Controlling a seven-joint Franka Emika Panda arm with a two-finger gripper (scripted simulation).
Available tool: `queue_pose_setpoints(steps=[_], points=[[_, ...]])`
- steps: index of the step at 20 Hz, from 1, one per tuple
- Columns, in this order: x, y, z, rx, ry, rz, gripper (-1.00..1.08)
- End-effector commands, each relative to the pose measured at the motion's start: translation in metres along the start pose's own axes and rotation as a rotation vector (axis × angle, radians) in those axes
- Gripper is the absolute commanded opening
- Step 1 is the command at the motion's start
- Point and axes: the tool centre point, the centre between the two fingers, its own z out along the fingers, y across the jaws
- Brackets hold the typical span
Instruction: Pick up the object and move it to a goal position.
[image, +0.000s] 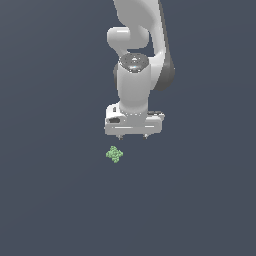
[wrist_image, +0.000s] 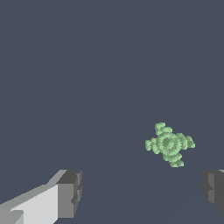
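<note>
The object (image: 114, 154) is a tiny light-green knobbly bead cluster, roughly cross-shaped, lying on the dark grey floor. It also shows in the wrist view (wrist_image: 169, 144). My white gripper (image: 132, 136) hangs above the floor, just behind the object and a little toward the exterior view's right. Its jaws stand wide apart and hold nothing. In the wrist view the gripper (wrist_image: 142, 192) shows one grey fingertip (wrist_image: 70, 192) and the other fingertip (wrist_image: 214, 189) at the frame's edge; the object lies beyond the gap between them, nearer the second one.
Only the flat dark grey floor (image: 50, 200) and my own white arm (image: 135, 40) rising behind the gripper show.
</note>
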Motion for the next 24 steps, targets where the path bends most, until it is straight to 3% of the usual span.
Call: queue_pose_setpoints(steps=[1,24], points=[[0.0,0.0,0.0,0.0,0.0,0.0,1.0],[0.005,-0.003,-0.011,-0.016,0.015,-0.122,1.0]])
